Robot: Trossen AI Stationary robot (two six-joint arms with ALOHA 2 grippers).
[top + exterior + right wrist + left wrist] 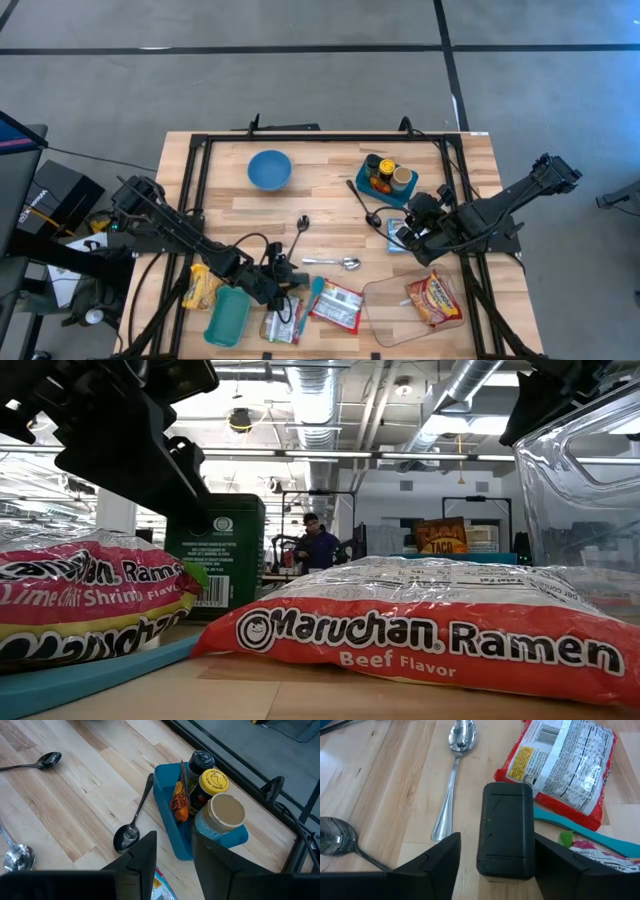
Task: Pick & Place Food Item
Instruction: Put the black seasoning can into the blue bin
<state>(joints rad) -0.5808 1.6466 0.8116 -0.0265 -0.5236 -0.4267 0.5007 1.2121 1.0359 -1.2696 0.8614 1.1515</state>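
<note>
Both arms are dark, near-black, built of boxy links joined by rounded housings. The left arm (175, 228) carries loops of black cable along its length, bunching near the wrist. The right arm (500, 205) is stouter at its outer end, with a blocky shoulder piece. The left hand (492, 870) has flat matte-black fingers (506, 830), between them a dark rectangular tin with faint scratches and rounded corners. The right hand (172, 865) shows two plain black slab fingers (142, 857) with bevelled edges.
</note>
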